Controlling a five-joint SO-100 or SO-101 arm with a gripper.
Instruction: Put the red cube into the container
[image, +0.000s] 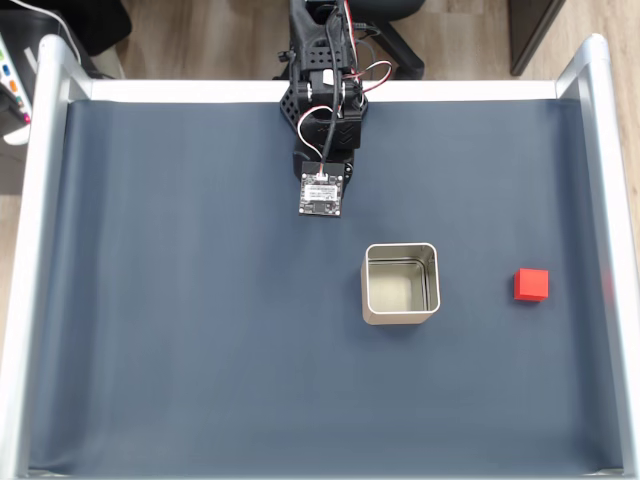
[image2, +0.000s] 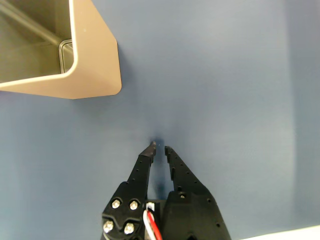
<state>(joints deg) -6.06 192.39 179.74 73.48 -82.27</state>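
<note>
**Cube lay apart from the tin, gripper empty over the mat**

In the fixed view, the counter (image: 180, 350) was covered by a dark blue mat and framed by pale metal rails along its left, right and far edges. The arm (image: 325, 110) reached in from the middle of the far edge, folded compactly, with a small circuit board at its near end. The container (image: 401, 284) stood upright and open-mouthed a little right of the counter's centre, its sides roughly square to the counter's edges and its pale inside bare. The red cube (image: 531, 284) rested on the mat close to the right edge, well apart from the container and level with it; being a cube it had no long axis, and its faces ran nearly parallel to the rails.

In the wrist view, the gripper (image2: 160, 146) entered from the bottom edge, its two black fingers nearly pressed together with a thin slit between the tips and nothing held. It pointed at bare mat. One rounded corner of the container (image2: 95, 70) showed at the upper left, apart from the fingertips.
</note>
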